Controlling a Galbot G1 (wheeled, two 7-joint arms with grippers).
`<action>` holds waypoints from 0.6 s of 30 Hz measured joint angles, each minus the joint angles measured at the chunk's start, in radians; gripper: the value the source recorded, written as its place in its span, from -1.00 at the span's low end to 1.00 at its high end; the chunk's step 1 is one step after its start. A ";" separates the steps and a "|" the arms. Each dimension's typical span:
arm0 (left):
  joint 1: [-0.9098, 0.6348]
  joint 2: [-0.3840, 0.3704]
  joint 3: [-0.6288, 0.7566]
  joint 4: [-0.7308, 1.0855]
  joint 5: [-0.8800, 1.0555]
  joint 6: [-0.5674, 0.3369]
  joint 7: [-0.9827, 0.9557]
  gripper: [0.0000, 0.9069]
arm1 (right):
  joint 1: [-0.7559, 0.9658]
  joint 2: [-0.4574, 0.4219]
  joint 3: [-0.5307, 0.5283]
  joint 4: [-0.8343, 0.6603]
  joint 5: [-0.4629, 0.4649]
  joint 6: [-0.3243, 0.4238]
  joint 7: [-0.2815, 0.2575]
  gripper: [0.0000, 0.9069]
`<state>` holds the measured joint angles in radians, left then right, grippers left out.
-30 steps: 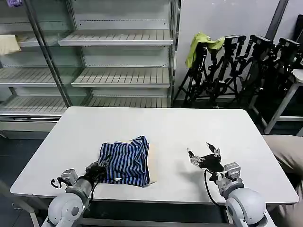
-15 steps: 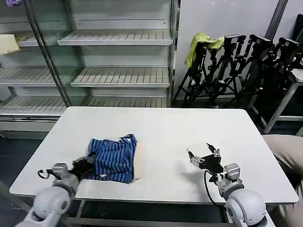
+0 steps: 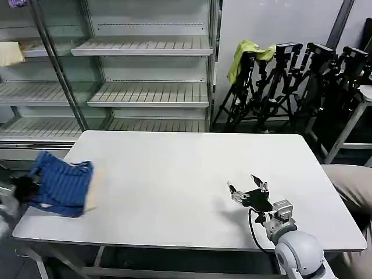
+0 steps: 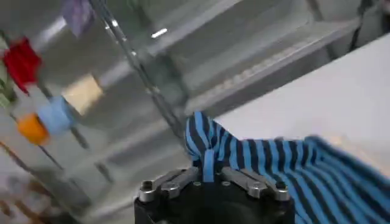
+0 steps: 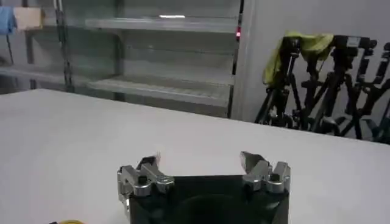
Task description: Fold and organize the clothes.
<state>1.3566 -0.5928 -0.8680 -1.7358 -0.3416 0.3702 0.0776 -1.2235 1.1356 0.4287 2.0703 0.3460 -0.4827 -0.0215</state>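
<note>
The shirt (image 3: 61, 185) hangs at the tabletop's (image 3: 192, 168) left edge, gathered in front of the left gripper (image 4: 210, 176), whose jaws pinch a fold of it; the shelving (image 3: 133, 70) stands beyond it; the right gripper (image 3: 249, 190) hovers spread apart over the tabletop's near right part, well apart from the shirt, which lies far to its left; tripods (image 3: 302, 87) stand beyond this gripper, behind the tabletop's far edge.

A white table (image 3: 192, 168) stands before empty metal shelves (image 3: 145, 70). Beside them, black tripods (image 3: 302, 87) lean against the wall, a yellow-green cloth (image 3: 247, 55) draped over one.
</note>
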 measured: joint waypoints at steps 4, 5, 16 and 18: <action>0.030 0.034 -0.053 -0.049 0.106 -0.001 0.044 -1.00 | -0.005 0.000 0.002 -0.002 -0.001 0.001 0.000 1.00; 0.034 0.037 -0.059 -0.069 0.132 -0.001 0.052 -1.00 | -0.007 0.001 0.002 -0.001 -0.001 0.001 0.000 1.00; 0.066 -0.030 0.079 -0.363 0.513 -0.012 0.122 -0.98 | -0.025 0.010 0.007 0.004 -0.017 0.001 0.000 1.00; 0.083 -0.061 0.151 -0.418 0.565 -0.009 0.115 -0.98 | -0.027 0.012 0.007 0.004 -0.021 0.001 -0.001 1.00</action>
<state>1.4396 -0.6535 -0.7172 -2.1533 0.2239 0.3612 0.1931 -1.2510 1.1472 0.4357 2.0744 0.3247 -0.4815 -0.0220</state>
